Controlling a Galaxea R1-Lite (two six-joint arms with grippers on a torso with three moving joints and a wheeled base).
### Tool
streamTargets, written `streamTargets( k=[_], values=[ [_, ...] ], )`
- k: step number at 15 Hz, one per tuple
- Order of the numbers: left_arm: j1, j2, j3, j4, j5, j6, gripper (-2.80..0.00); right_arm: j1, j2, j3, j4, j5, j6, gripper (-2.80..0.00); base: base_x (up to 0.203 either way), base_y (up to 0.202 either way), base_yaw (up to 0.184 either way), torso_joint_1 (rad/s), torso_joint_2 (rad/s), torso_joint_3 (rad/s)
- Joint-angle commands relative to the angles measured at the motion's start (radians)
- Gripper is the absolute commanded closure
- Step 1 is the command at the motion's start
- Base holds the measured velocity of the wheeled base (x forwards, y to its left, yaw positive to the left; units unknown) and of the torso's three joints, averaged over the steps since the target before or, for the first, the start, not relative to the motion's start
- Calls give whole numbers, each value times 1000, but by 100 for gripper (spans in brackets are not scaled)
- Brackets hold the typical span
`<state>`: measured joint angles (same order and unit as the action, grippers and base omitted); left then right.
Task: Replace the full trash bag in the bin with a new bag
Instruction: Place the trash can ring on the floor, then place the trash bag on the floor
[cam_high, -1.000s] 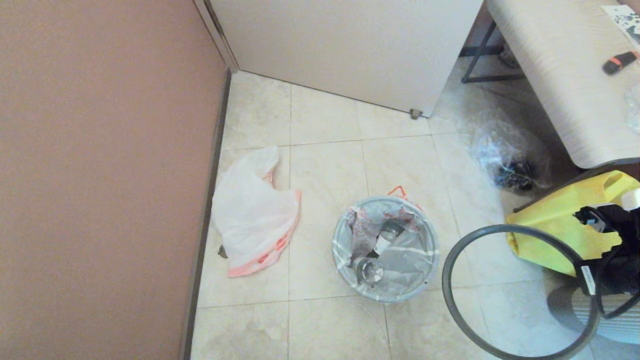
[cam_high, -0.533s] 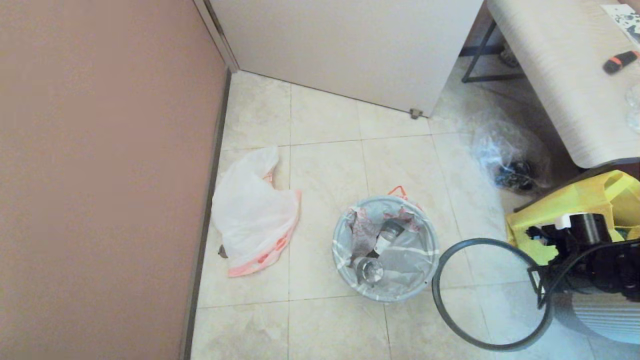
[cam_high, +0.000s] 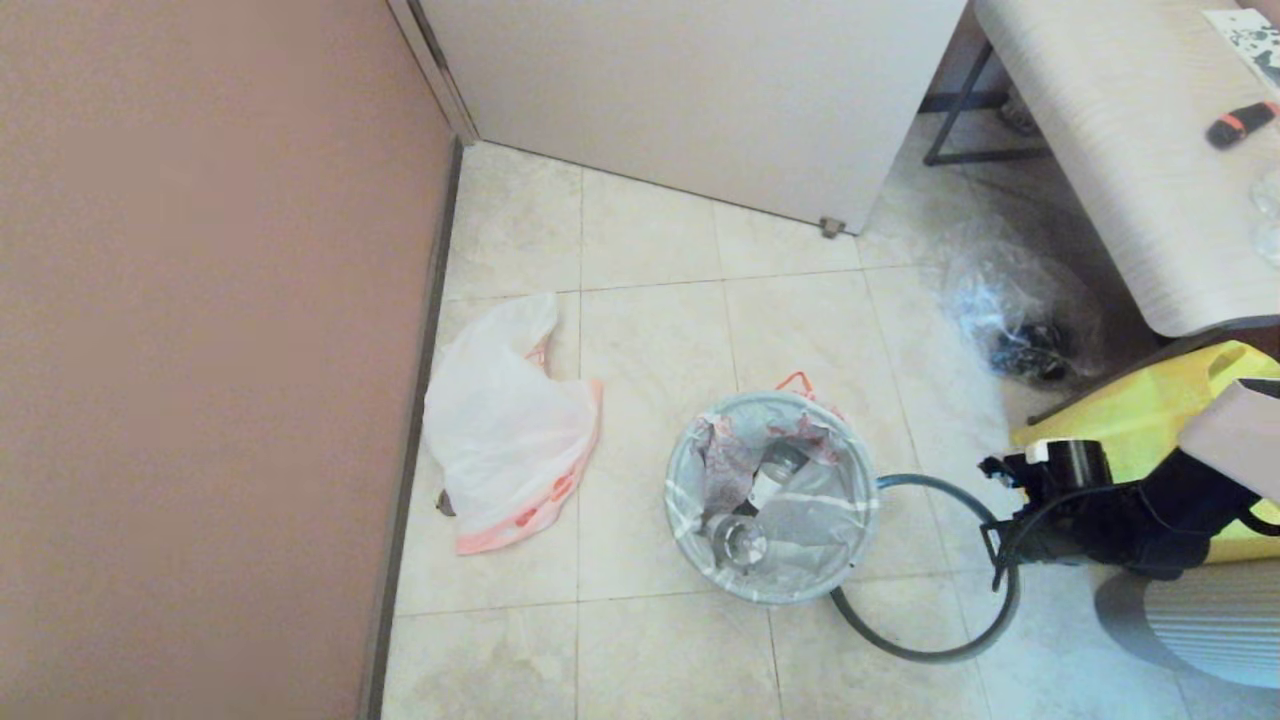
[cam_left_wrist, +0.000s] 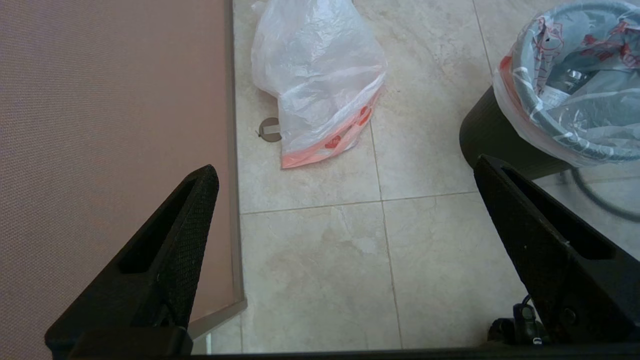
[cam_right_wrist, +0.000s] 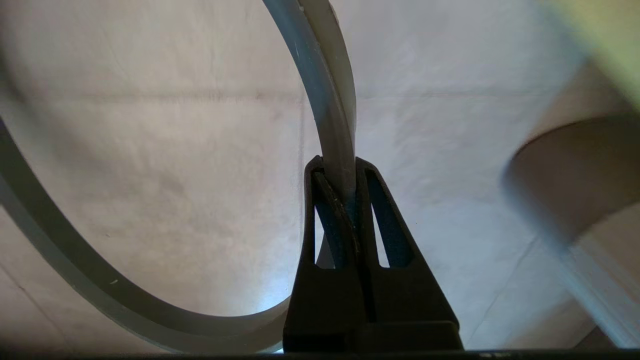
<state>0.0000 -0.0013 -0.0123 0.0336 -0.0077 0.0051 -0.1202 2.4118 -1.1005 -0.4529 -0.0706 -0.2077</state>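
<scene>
Head view: one bin (cam_high: 772, 497) | two white bags | right end effector (cam_right_wrist: 340, 172) pinching hoop (cam_high: 985, 625), seemingly floor-level | left end effector (cam_left_wrist: 345, 172) wide

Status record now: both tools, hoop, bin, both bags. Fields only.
right tool: shut on hoop, low beside bin's right
left tool: open, empty, parked
hoop: off the bin, near the floor, partly behind bin
bin: upright
full bag: inside bin, rim folded over edge
new bag: flat on floor by wall

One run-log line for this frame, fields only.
right hand: shut on thin dark grey hoop, low beside round black plastic bin | full white bag: in bin | left hand: open, idle
</scene>
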Motion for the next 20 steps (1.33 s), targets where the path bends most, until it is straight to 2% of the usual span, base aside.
streamTargets(
  k=[1,3,5,6,10,15,18,20],
  values=[
    [0,1,0,0,0,0,-280,3,69,-28,13,-3,-2,0,0,0,0,0,0,0],
    [0,1,0,0,0,-1,-280,4,91,-28,15,-22,-9,0,0,0,0,0,0,0],
    [0,1,0,0,0,0,-280,5,116,-36,7,-78,-56,0,0,0,0,0,0,0],
    [0,1,0,0,0,-1,-280,10,119,-47,7,-78,-48,-280,0,0,0,0,0,0],
    [0,1,0,0,0,-1,-280,26,26,0,41,-80,13,-280,0,0,0,0,0,0],
    [0,1,0,0,0,-1,-280,48,-245,230,58,-82,81,-280,0,0,0,0,0,0],
    [0,1,0,0,0,-1,-280,59,-343,368,55,-81,98,-280,0,0,0,0,0,0],
    [0,1,0,0,0,0,-280,72,-352,376,51,-81,100,-280,0,0,0,0,0,0]
  ],
)
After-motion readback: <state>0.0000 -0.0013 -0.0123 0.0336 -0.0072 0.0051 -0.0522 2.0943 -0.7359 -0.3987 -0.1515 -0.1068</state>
